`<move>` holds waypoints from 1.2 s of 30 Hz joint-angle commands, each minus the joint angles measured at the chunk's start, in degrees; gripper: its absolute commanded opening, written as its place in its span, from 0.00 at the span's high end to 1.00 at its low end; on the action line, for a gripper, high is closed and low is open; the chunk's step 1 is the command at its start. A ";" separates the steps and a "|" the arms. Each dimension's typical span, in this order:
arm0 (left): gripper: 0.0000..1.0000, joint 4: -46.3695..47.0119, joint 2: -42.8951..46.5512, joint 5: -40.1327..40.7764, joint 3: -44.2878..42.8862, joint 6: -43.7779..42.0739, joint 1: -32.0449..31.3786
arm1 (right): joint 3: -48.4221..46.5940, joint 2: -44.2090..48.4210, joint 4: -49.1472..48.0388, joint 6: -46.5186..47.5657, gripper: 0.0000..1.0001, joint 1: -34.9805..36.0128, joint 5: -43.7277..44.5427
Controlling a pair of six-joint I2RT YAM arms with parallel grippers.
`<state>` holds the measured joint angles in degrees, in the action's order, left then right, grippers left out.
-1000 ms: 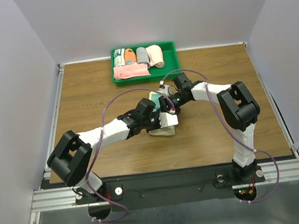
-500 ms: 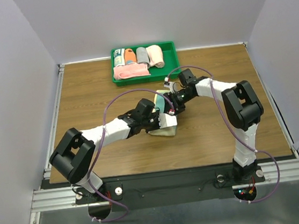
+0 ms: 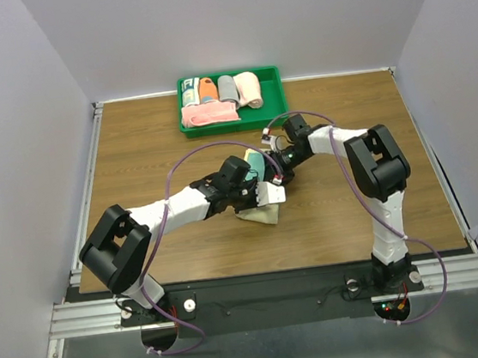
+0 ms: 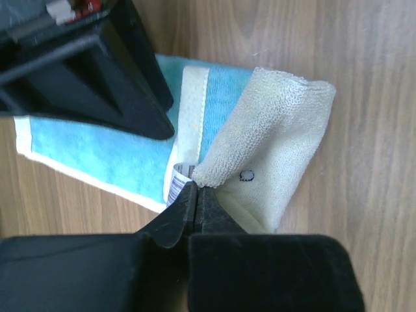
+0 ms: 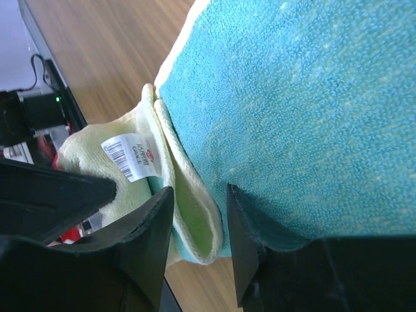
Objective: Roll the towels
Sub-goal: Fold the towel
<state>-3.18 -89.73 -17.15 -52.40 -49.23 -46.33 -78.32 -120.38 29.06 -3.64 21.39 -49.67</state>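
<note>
On the table (image 3: 133, 156), we see the right tool (image 5: 198, 192) has swung in this last second, so both tools meet at the teal towel (image 5: 312, 97), its roll barely begun. The left tool (image 4: 197, 190) pinches tight on the pale folded end (image 4: 273, 136) just ahead. Only the right wrist view shows the right tool narrowly straddling the hem (image 5: 195, 227), and that tool is not clamping yet.
</note>
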 commanded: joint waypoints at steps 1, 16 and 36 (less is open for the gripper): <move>1.00 -1.83 1.49 -2.71 -3.05 0.45 -0.87 | 2.47 -0.48 0.65 2.75 0.56 3.05 -2.97; 1.00 -1.04 0.09 -4.83 -0.60 1.76 -0.96 | 3.53 8.22 1.88 5.49 0.27 2.34 -0.96; 1.00 0.98 -3.52 -7.38 -1.74 3.27 2.12 | 4.58 12.89 9.70 12.87 0.42 2.43 -0.69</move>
<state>-2.70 -92.77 -23.07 -52.75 -46.46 -44.91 -74.08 -110.54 36.16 5.85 23.97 -50.37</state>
